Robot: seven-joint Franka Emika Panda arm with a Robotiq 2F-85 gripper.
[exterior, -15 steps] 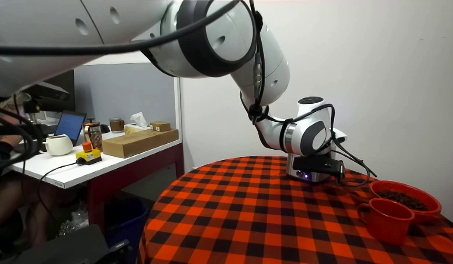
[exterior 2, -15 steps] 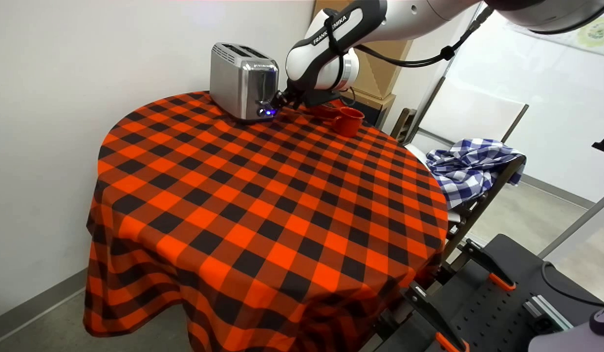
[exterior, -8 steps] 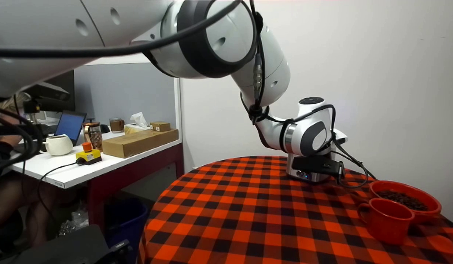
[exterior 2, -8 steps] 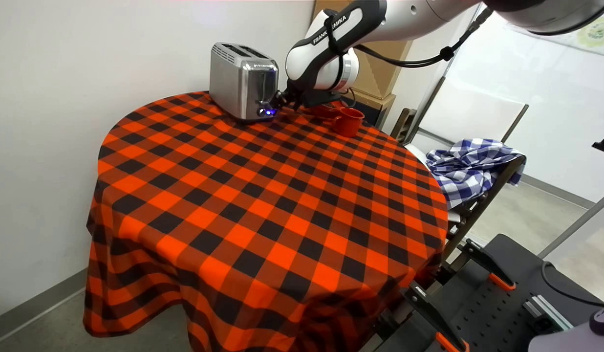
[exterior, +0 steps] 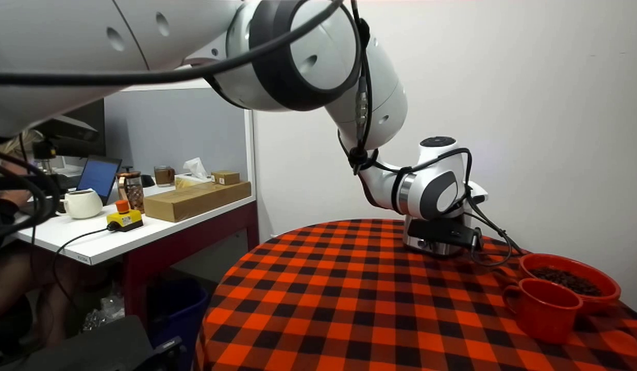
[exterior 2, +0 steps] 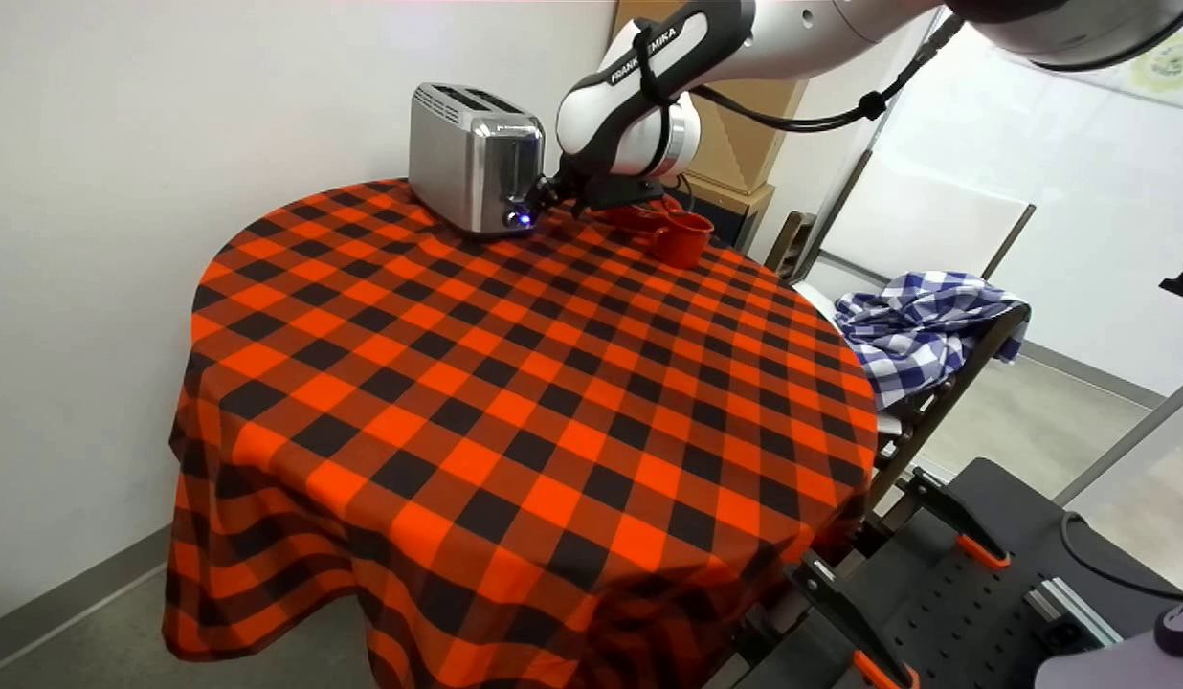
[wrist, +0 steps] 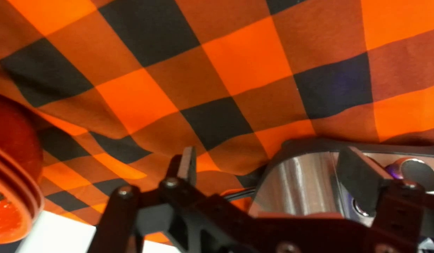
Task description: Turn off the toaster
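The silver toaster (exterior 2: 448, 158) stands upright at the table's back near the wall, a small bluish light (exterior 2: 525, 220) glowing low on its front. It is mostly hidden behind my wrist in an exterior view (exterior: 412, 242). In the wrist view the toaster (wrist: 301, 182) fills the lower right. My gripper (wrist: 271, 168) is open and holds nothing. Its right finger is at the toaster's front, beside a round knob (wrist: 419, 174) with a purple glow, and partly covers a round button (wrist: 359, 208). Contact cannot be told. In an exterior view the gripper (exterior 2: 548, 196) is at the toaster's lower front.
A red mug (exterior: 548, 314) and a red bowl (exterior: 604, 296) of dark beans stand near the wrist; red crockery (wrist: 17, 140) shows at the wrist view's left. A checked cloth (exterior 2: 515, 383) covers the round table. Cables (exterior: 496, 219) hang from the wrist.
My wrist and gripper have shifted very slightly toward the toaster's front. The bluish light no longer shows in an exterior view, and its glow looks smaller where it still shows.
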